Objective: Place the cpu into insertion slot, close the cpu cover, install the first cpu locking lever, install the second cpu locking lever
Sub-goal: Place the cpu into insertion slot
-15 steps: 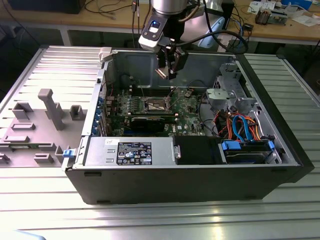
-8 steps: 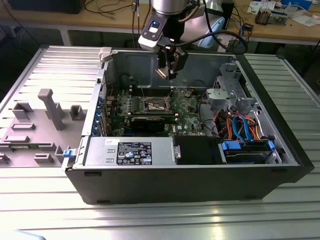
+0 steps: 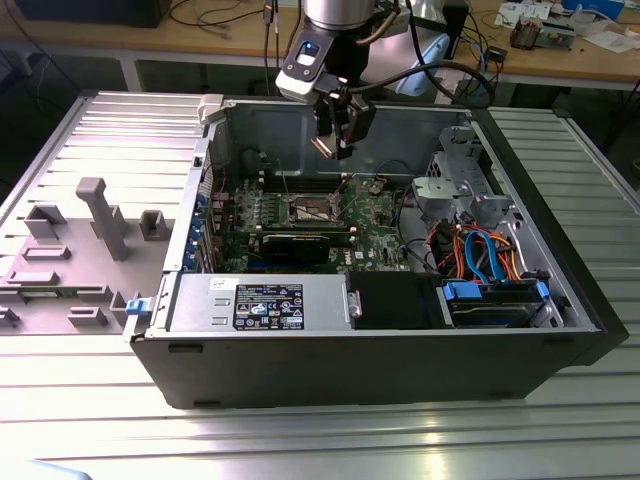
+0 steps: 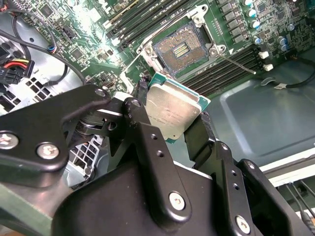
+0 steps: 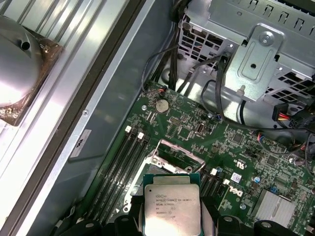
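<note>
Exterior view: open computer case [image 3: 330, 365] on ribbed metal table [image 3: 300, 440], workbench [image 3: 575, 62] behind; gripper [image 3: 337, 145] clamped on the cpu [image 4: 173, 111]

Bright overhead light; glare on ribbed table [image 3: 450, 432] and motherboard [image 4: 93, 19]; computer case [image 3: 400, 372] interior dim, shadowed

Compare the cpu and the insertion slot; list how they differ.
The cpu is clamped in the jaws above the green board; the insertion slot sits fixed in that board, empty. The cpu shows a plain silver-grey lid; the insertion slot shows a dark contact field inside a metal rim. Both are square and look similar in size.
</note>
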`<state>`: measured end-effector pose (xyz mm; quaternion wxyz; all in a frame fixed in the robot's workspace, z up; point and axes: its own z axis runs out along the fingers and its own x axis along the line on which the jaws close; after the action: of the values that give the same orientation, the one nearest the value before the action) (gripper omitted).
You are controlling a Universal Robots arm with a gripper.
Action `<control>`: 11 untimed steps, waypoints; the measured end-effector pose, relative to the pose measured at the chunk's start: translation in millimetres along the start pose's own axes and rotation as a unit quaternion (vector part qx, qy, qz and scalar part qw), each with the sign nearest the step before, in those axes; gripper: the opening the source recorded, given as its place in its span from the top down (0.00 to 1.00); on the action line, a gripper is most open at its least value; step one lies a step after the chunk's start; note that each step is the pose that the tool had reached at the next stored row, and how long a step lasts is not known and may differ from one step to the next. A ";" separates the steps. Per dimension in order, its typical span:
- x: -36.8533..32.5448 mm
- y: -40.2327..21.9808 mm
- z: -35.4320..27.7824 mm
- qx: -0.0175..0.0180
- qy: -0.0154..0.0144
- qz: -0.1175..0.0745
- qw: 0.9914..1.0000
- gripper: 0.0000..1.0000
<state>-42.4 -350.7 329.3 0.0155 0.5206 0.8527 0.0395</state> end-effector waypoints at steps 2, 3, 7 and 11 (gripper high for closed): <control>0.0 0.0 0.1 0.000 0.000 0.002 1.000 0.45; 0.0 0.0 0.1 0.000 0.000 0.003 1.000 0.45; 0.0 0.0 0.2 0.000 0.000 0.006 1.000 0.45; 0.0 0.0 0.3 0.000 -0.001 0.009 1.000 0.45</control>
<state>-42.4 -350.7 329.0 0.0159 0.5281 0.8481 0.0394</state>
